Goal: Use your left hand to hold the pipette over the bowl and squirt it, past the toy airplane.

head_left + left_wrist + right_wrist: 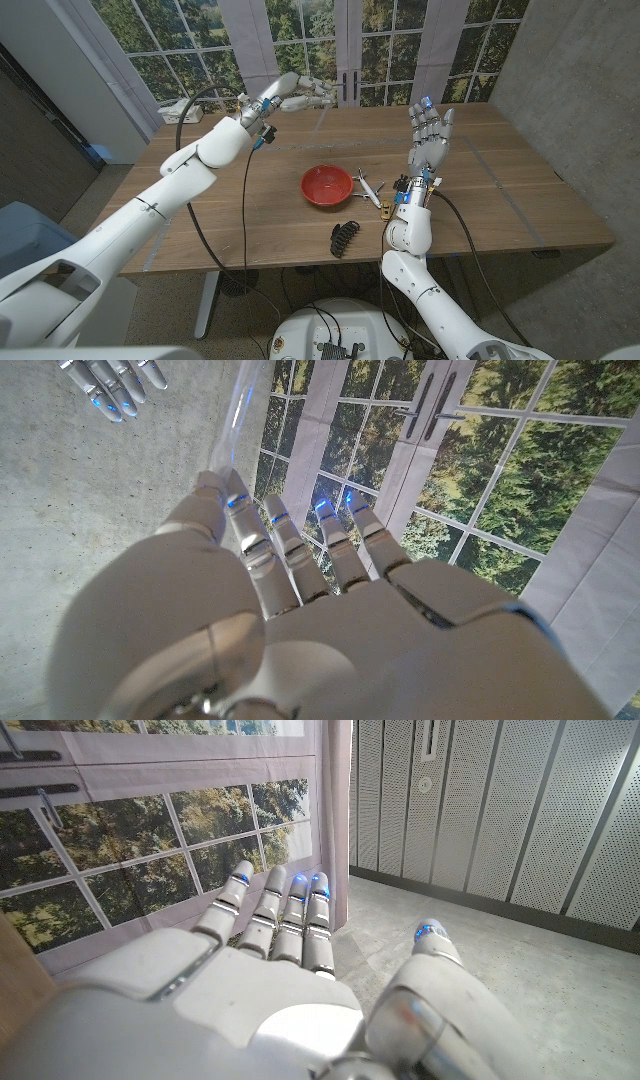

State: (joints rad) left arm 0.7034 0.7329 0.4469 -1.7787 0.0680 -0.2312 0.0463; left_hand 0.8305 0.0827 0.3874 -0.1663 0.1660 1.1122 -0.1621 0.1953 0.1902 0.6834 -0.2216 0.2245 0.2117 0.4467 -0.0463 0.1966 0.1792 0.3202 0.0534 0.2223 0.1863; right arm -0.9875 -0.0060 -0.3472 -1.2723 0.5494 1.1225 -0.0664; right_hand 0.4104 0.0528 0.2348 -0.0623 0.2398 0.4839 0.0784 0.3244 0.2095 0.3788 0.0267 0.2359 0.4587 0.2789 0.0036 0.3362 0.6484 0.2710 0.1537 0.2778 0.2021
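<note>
While the left hand [300, 98] was raised in the upper middle of the head view, well above the far edge of the brown wooden table [520, 200], it pinched a thin, clear plastic pipette [320, 119] whose pale stem slanted down and to the left from the fingers. In the left wrist view the same translucent stem [236, 415] ran up from between the thumb and the neighbouring finger, so that hand was holding the pipette and nothing else.

Near the centre of the frame sat the round red bowl [327, 185], low on the table and well apart from the pipette. Just right of the bowl lay the small white toy airplane [368, 188], and below it, toward the lower middle, a black ridged hair clip [344, 237].

At the right of the frame the right hand [430, 132] stood raised with palm upright and fingers spread wide, holding nothing.

Judging by the layout, the pipette was already picked up and the carrying step was in hand; the squirt was not yet done. The next move would call for bringing the tip down toward the frame's centre until it hung over the bowl, then squeezing the bulb.
</note>
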